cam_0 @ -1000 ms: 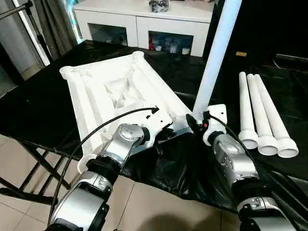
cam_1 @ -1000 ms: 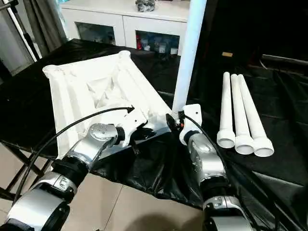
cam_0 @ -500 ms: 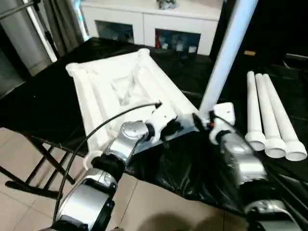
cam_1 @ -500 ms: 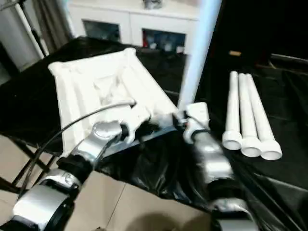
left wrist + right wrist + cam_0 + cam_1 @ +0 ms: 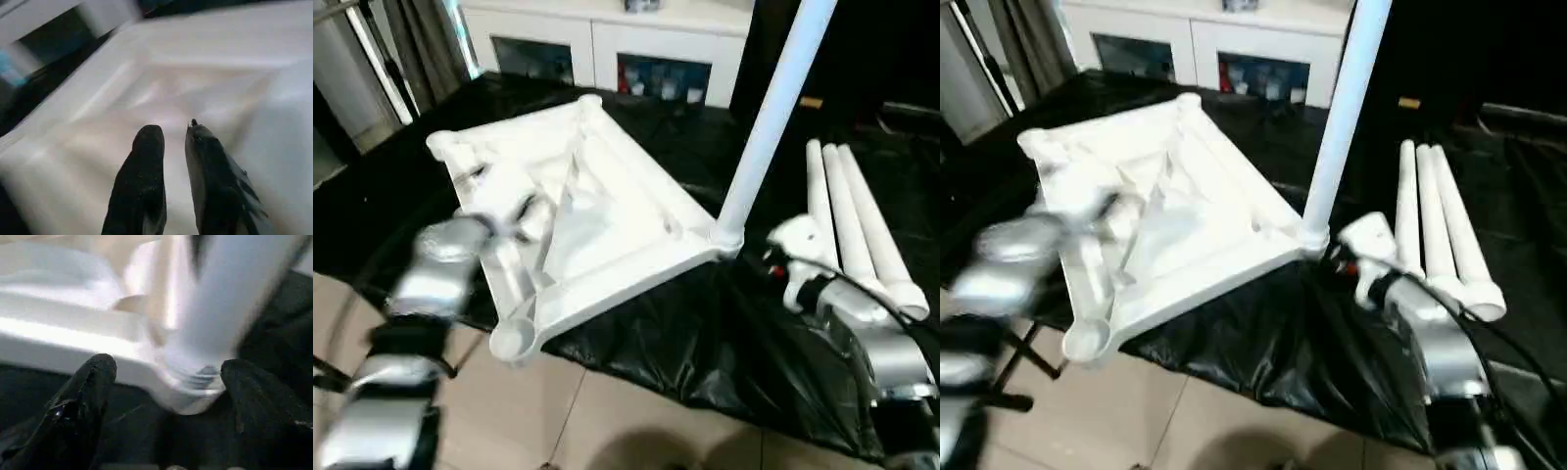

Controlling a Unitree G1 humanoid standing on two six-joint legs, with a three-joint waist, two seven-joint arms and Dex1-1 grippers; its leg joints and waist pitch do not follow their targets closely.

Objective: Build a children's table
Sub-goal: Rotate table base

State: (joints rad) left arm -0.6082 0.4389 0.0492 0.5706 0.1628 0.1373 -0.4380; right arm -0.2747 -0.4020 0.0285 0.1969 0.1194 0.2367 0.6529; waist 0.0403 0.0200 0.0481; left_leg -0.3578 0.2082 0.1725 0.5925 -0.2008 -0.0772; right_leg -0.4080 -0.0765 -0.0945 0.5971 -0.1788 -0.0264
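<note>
Left eye view: table top point(image 5: 607, 211) overhangs black-draped table point(image 5: 724, 333) edge.

We seem to be in a home-like room set up for recording: a white glass-door cabinet point(image 5: 607, 44) along the wall, grey curtains point(image 5: 416, 44), beige floor tiles point(image 5: 597, 421), and a black-draped folding worktop point(image 5: 705, 333)

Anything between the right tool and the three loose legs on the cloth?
Nothing visible. The right tool is open beside the standing leg, and the three loose legs lie side by side just past it on bare black cloth.
</note>
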